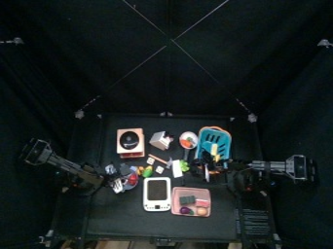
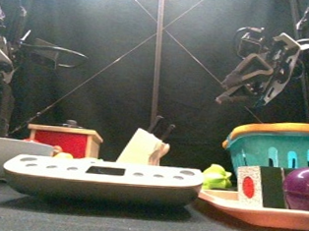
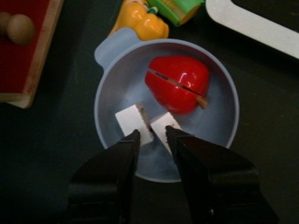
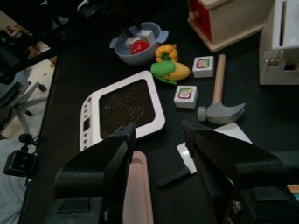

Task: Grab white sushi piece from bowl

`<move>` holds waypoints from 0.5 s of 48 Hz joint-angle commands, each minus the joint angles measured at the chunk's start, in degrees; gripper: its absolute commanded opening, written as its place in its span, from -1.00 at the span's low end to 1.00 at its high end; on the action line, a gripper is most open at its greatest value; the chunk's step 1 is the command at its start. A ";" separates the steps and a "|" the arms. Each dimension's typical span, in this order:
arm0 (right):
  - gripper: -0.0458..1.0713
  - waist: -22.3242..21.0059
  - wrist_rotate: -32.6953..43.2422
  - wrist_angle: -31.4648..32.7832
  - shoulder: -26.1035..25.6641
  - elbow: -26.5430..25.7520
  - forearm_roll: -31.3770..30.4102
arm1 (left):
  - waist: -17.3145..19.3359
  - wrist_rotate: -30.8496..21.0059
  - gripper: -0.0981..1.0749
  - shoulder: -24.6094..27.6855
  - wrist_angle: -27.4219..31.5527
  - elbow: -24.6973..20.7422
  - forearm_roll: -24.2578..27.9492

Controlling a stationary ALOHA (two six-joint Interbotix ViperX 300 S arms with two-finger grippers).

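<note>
In the left wrist view a blue-grey bowl (image 3: pixel 222 131) holds a red pepper-like toy (image 3: pixel 177 80) and two white sushi pieces (image 3: pixel 128 120), the second one (image 3: pixel 165 122) just beyond my left gripper's tips. My left gripper (image 3: pixel 156 136) hangs straight over the bowl with its jaws a little apart and nothing between them. The bowl also shows in the right wrist view (image 4: pixel 136 44). My right gripper (image 4: pixel 158 153) is open and empty, held up over the table's right side (image 2: pixel 259 70), away from the bowl.
Next to the bowl lie a yellow-and-green toy (image 4: pixel 170 65), a white scale-like device (image 4: pixel 122 109), small white blocks and a hammer (image 4: pixel 216 103). Further off are a red box (image 2: pixel 63 139), a teal basket (image 2: pixel 281 150) and a pink tray (image 2: pixel 250 207).
</note>
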 commanded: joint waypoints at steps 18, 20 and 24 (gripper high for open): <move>0.56 -0.35 -0.09 -0.26 -0.26 -0.53 0.26 | 0.35 0.09 0.61 3.25 0.00 -4.75 -8.79; 0.56 -0.35 -0.09 -0.26 -0.26 -0.53 0.26 | 0.35 0.09 0.61 3.96 0.09 -4.83 -8.70; 0.56 -0.35 0.00 -0.26 -0.26 -0.53 0.18 | 0.70 0.18 0.61 5.45 0.18 -4.92 -8.61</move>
